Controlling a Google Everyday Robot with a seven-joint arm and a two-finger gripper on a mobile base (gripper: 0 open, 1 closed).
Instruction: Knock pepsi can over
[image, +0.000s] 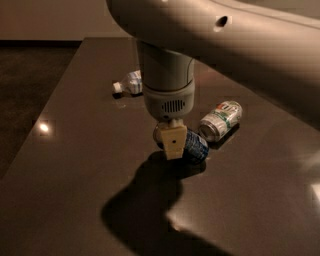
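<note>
The pepsi can (196, 146) is dark navy blue and lies on its side on the dark table (75, 165), just right of centre. My gripper (171, 142) hangs from the pale arm directly over the can's left end, its tan fingers covering that end. The rest of the can sticks out to the right of the fingers.
A silver-green-white can (221, 120) lies on its side just behind and right of the pepsi can. A clear plastic bottle with a white cap (128, 83) lies further back on the left. The table's left edge runs diagonally along the dark floor.
</note>
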